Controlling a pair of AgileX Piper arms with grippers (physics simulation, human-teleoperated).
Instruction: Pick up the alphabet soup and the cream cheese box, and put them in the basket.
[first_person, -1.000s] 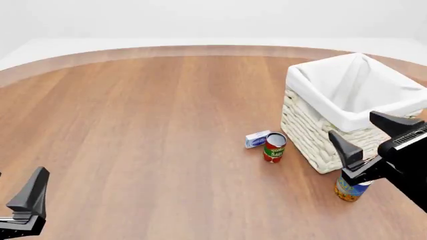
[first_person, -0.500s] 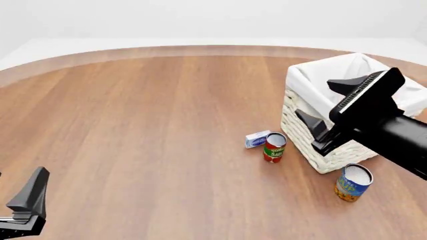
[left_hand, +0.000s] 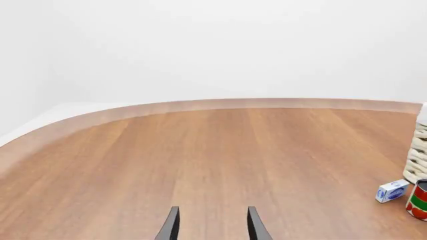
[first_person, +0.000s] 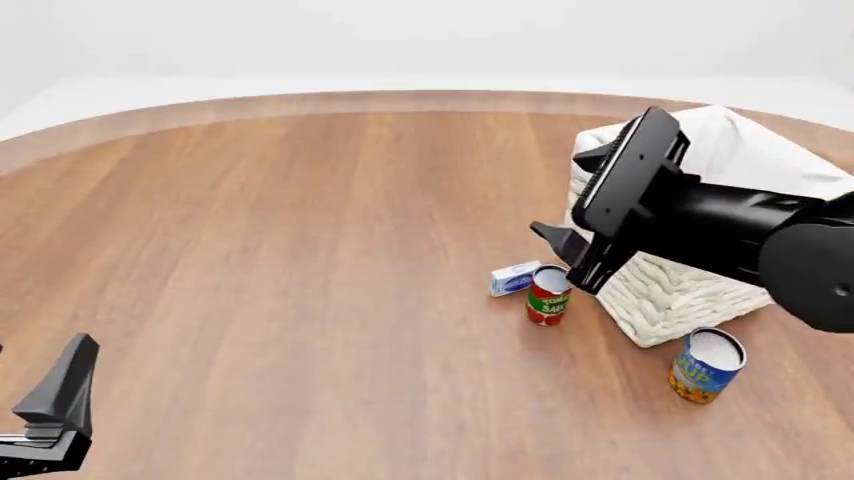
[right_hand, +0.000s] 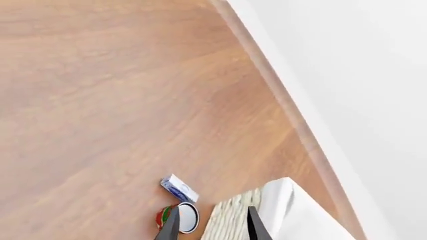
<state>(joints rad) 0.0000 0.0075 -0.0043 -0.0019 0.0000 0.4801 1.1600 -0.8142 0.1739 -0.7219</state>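
Partly legible white lettering on the red and green can (first_person: 547, 295), too small to read for sure. Blurred print on the alphabet soup (first_person: 703, 366) label and on the cream cheese box (first_person: 513, 278); unreadable.

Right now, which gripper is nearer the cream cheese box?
Right. The right gripper hangs just above the cream cheese box, beside the basket; the left gripper sits far off at the table's near left edge.

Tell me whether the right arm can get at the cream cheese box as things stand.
Probably yes. The right gripper hangs open just above the cream cheese box, nothing between them; only the red can stands close beside it.
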